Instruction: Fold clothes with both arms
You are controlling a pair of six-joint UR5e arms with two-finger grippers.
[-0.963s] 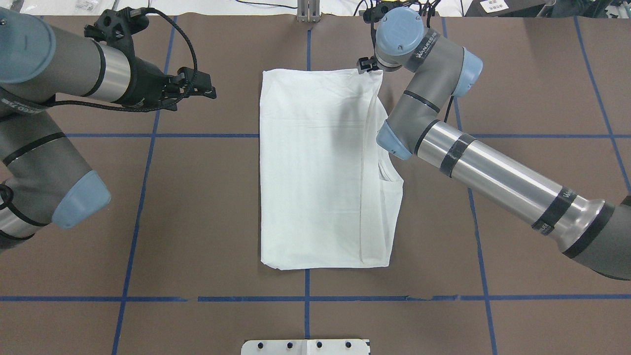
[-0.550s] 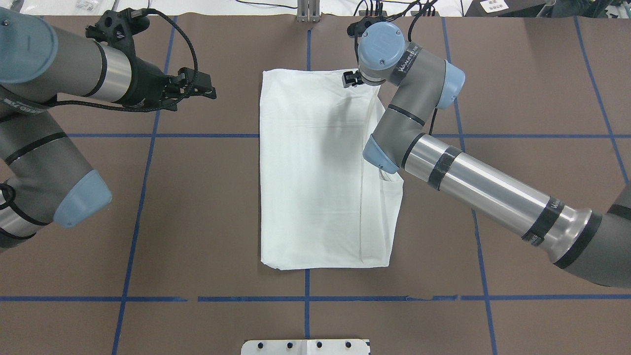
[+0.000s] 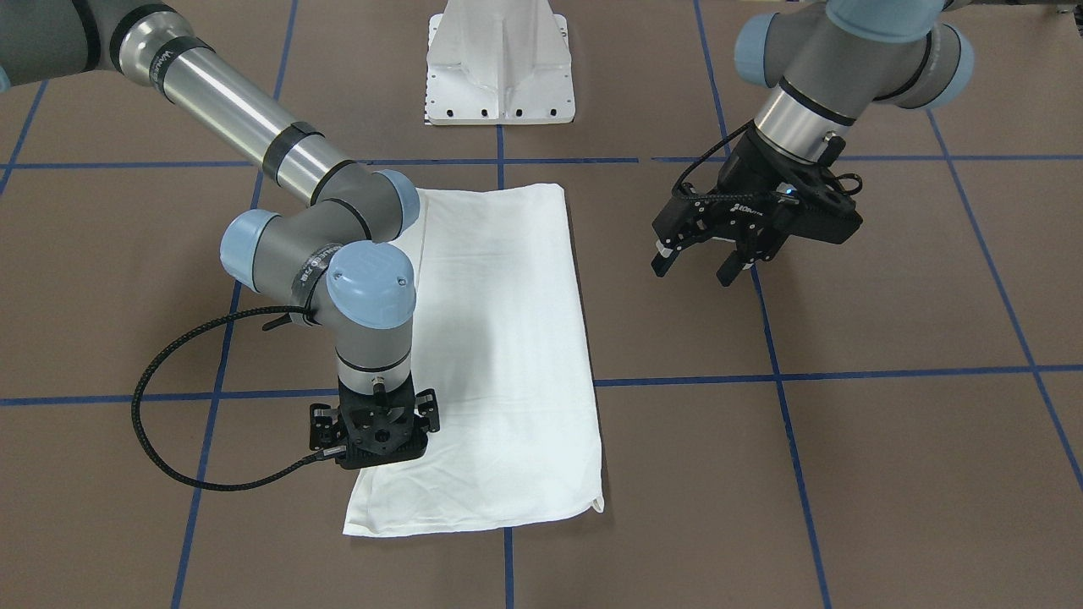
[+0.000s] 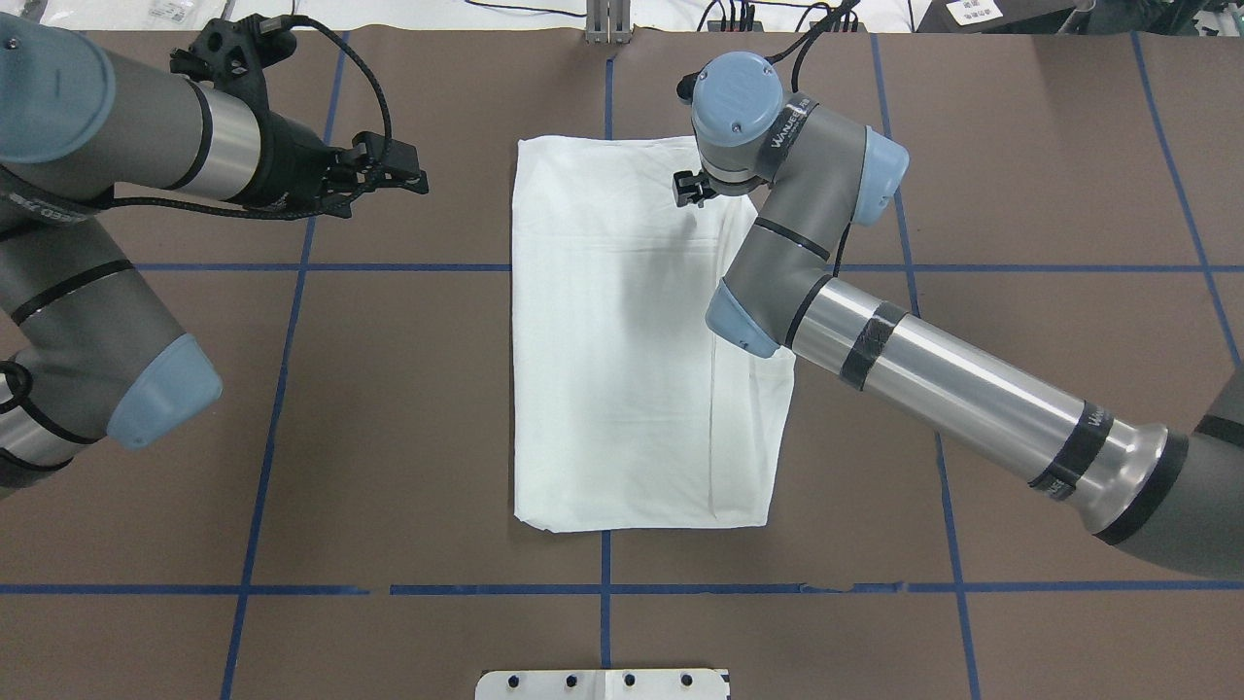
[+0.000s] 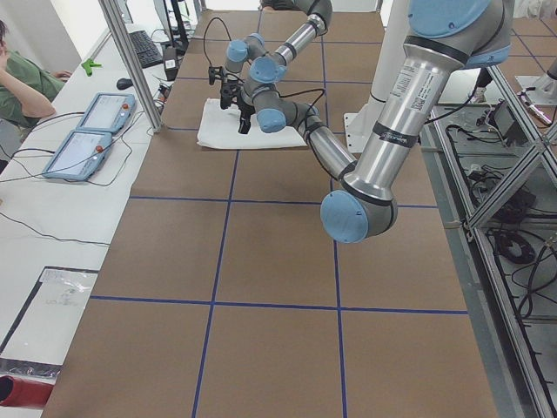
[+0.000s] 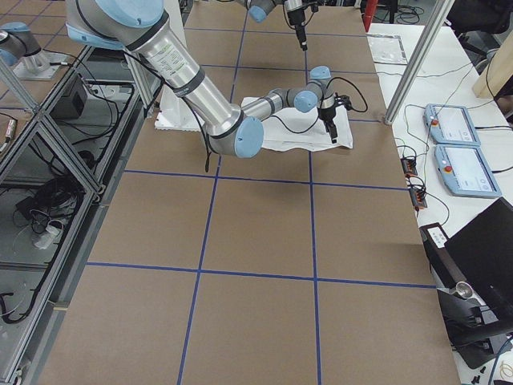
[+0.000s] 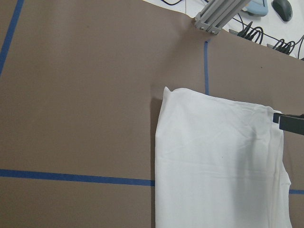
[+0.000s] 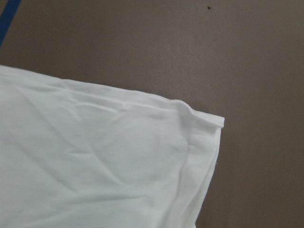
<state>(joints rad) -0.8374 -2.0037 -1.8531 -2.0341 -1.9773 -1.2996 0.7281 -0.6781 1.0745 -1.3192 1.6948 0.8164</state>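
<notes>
Across the surface (image 3: 846,465) from the robot, the front-facing view shows the white shirt (image 3: 508,338) folded into a long strip, running from near the robot-side edge toward the operators' edge. The right claw (image 3: 375,440) points straight down over the strip's far end on the robot's right; its fingers are wide apart. The left claw (image 3: 694,272) hangs off the cloth, fingers apart and holding nothing.

From overhead, the right claw (image 4: 688,187) sits a little inside the shirt (image 4: 612,369) rather than on its corner, and the left claw (image 4: 403,175) is well apart from the opposite far corner. I judge the step to be taking both far corners for a crosswise fold, so the left claw has to travel in first.

Seen from the surface's left end, the shirt (image 5: 218,135) lies flat far down the surface; from the right end, the right claw (image 6: 331,132) stands upright above it.

Looking through the left wrist camera, the left far corner of the shirt (image 7: 218,161) is free and uncovered, an easy target.

Under the right wrist camera the shirt (image 8: 118,156) shows stacked edges at its corner; a good pinch should catch every layer, and both claws should lift level together so the strip does not skew
</notes>
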